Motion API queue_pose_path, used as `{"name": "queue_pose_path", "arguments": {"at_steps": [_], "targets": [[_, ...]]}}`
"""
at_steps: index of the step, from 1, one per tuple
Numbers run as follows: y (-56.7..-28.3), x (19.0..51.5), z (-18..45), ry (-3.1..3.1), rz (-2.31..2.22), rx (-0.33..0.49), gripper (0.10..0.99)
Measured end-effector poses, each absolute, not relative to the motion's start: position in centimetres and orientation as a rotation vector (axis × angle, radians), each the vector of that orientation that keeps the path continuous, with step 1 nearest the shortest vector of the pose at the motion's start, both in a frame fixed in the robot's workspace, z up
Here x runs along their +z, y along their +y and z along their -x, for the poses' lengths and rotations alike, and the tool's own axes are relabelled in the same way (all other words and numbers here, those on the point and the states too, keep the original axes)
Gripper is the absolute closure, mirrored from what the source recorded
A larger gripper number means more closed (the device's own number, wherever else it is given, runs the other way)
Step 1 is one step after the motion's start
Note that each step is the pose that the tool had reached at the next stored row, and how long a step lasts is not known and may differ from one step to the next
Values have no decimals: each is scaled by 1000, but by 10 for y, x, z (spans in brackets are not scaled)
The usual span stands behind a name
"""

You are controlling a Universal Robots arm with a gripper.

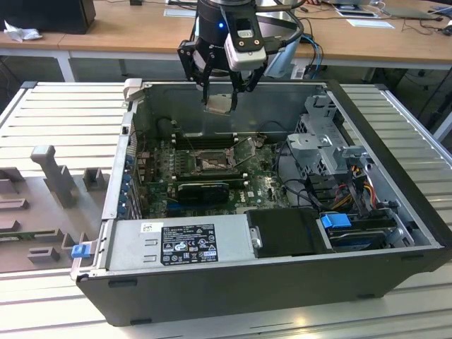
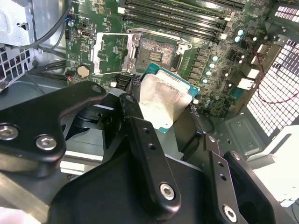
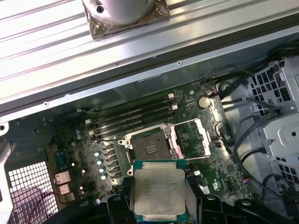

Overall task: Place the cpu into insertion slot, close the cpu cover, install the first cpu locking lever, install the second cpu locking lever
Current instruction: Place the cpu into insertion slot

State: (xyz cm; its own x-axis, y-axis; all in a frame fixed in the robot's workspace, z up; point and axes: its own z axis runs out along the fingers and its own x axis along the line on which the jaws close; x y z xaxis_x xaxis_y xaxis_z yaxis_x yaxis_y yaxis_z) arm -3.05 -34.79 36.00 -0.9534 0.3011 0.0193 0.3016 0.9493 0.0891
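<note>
Currently end effector (image 1: 220,97) pinches cpu (image 3: 159,189), well abv insertion slot (image 3: 149,145).

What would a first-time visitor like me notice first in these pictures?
The black gripper hangs above an open computer case, shut on the cpu, a small silvery square chip. Down in the case, on the green motherboard, the insertion slot lies bare with the cpu cover swung open beside it.
</note>
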Motion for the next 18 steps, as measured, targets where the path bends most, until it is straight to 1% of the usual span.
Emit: {"name": "queue_pose_path", "arguments": {"at_steps": [18], "targets": [[-348,359,31,-3070,650,-143,557]]}}
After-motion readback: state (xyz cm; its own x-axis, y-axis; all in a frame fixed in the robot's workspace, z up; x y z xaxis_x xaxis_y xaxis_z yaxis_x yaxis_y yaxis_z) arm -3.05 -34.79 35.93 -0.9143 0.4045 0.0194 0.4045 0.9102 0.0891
